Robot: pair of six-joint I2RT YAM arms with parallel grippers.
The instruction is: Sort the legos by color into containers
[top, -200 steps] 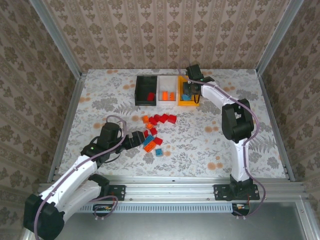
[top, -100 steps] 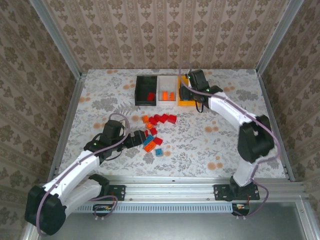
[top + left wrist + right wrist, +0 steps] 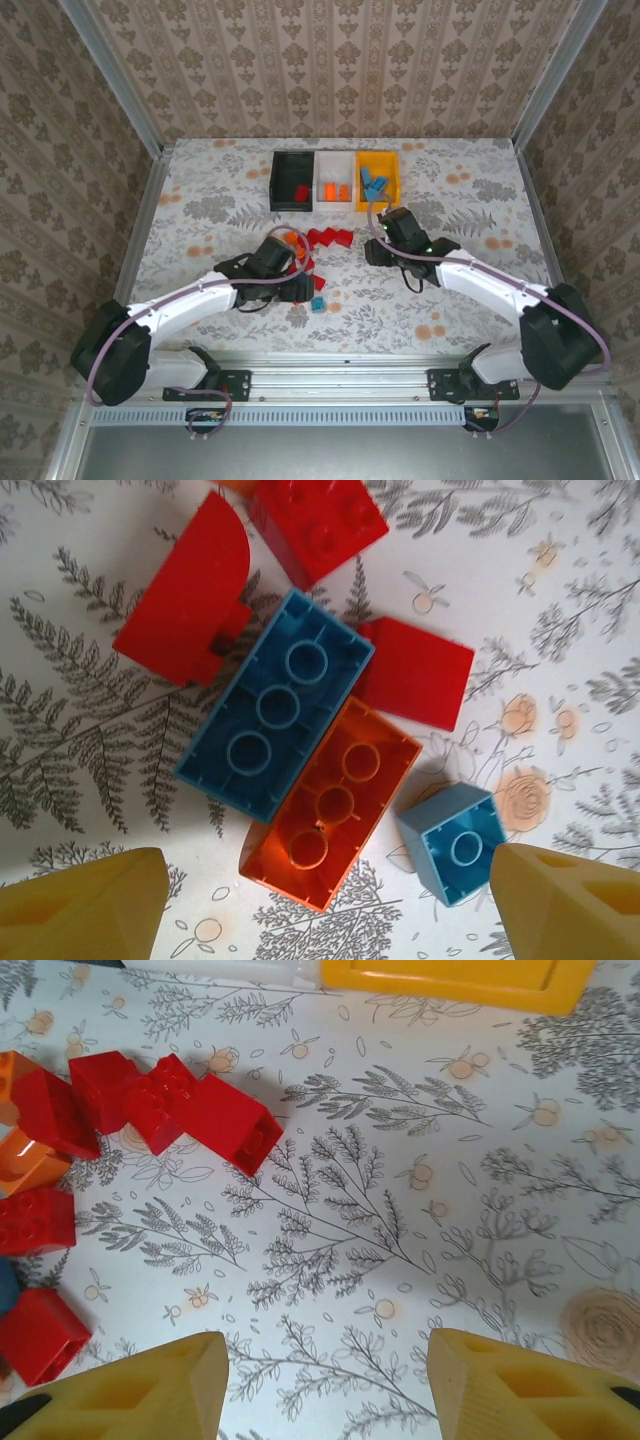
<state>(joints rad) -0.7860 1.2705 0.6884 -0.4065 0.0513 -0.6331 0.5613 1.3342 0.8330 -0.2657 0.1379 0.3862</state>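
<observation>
1. While the left fingers [image 3: 85, 905] stand spread wide above the loose legos [image 3: 325, 238] on the counter [image 3: 200, 190], nothing is pinched between them.
2. Under them lie a blue brick [image 3: 275, 720], an orange brick [image 3: 333, 805] touching its side, and a small blue brick [image 3: 452, 845] near one fingertip, with red pieces touching the blue brick.
3. The right fingers [image 3: 130, 1390] are spread as well, empty, over bare counter beside red bricks [image 3: 180, 1100].
4. At the far edge, the black bin [image 3: 275, 180] holds red pieces, the white bin [image 3: 335, 165] orange ones, the yellow bin [image 3: 388, 170] blue ones.
</observation>
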